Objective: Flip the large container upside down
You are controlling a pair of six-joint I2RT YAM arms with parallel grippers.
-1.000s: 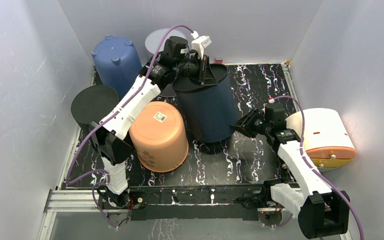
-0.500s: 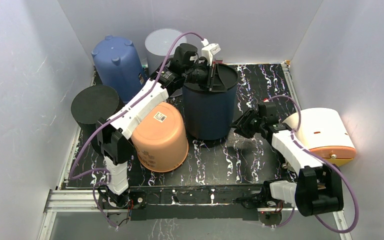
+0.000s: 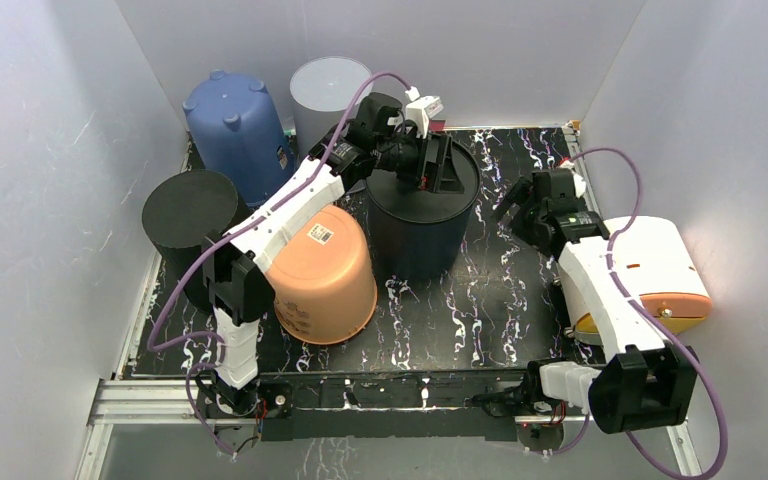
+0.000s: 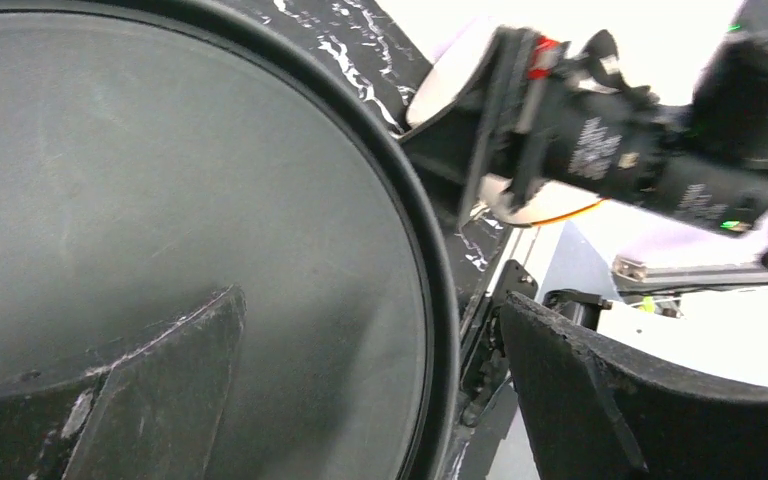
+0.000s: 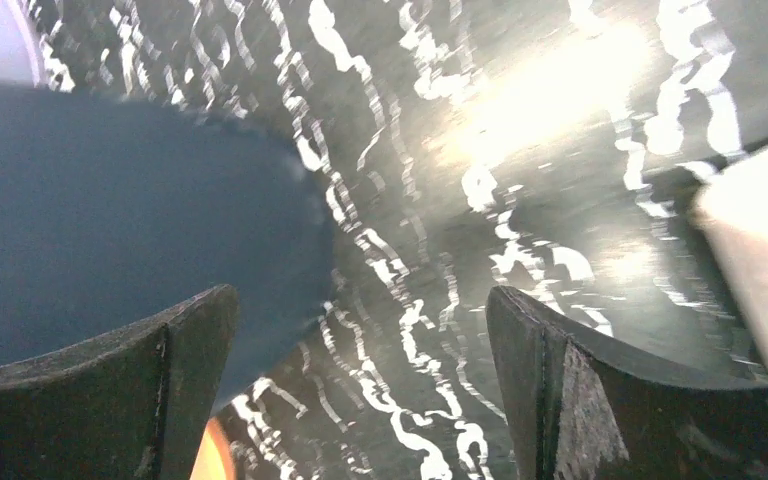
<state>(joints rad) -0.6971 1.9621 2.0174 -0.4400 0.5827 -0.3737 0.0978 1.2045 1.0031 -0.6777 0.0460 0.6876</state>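
Robot lab test cell: plain white enclosure walls (image 3: 50,150) left, right and beyond the jaws. Black marbled tabletop (image 3: 505,300) under the right gripper (image 5: 360,380) jaws, aluminium frame rail (image 3: 150,398) behind them.

The widest free stretch of desk (image 3: 480,310) lies in front of the large container (image 3: 420,225) and to its right, up to the white and orange appliance (image 3: 655,265) by the right wall. The right hand (image 3: 520,205), jaws apart, hangs in that gap, clear of the container. The left side is blocked by the orange bucket (image 3: 318,272) just beside the container, with the black cylinder (image 3: 188,210), blue bucket (image 3: 232,125) and pale grey tub (image 3: 328,90) behind it. The left hand (image 3: 438,165), spread wide, sits over the container's top.
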